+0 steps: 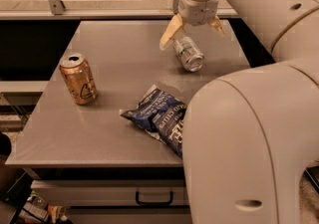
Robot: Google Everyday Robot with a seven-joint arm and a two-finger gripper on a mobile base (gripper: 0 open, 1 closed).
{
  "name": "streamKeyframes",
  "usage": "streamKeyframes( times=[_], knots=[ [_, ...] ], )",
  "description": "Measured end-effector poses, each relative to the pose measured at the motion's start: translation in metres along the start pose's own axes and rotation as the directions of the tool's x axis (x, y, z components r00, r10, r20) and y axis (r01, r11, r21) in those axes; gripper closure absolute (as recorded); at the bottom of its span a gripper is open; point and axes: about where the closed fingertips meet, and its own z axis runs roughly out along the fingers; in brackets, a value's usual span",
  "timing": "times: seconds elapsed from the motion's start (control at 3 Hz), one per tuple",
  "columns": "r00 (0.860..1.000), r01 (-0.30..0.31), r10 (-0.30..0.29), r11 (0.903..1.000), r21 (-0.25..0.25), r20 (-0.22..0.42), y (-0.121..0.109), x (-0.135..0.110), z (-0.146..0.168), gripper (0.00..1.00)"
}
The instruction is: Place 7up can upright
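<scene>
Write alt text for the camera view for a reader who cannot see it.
The gripper, fingers open, hangs above the far end of the 7up can, which lies on its side on a table. An orange-gold can stands upright at the left and a blue chip bag lies near the front edge.
</scene>
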Motion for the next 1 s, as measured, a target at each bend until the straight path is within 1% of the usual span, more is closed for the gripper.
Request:
streamKeyframes(
  times=[0.67,1.0],
  knots=[
    [0.999,0.016,-0.019,0.9972,-0.073,-0.04,0.003,-0.008,0.018,0.0],
    [0.998,0.01,-0.016,0.9954,-0.096,-0.055,0.001,-0.006,0.026,0.0]
  ],
)
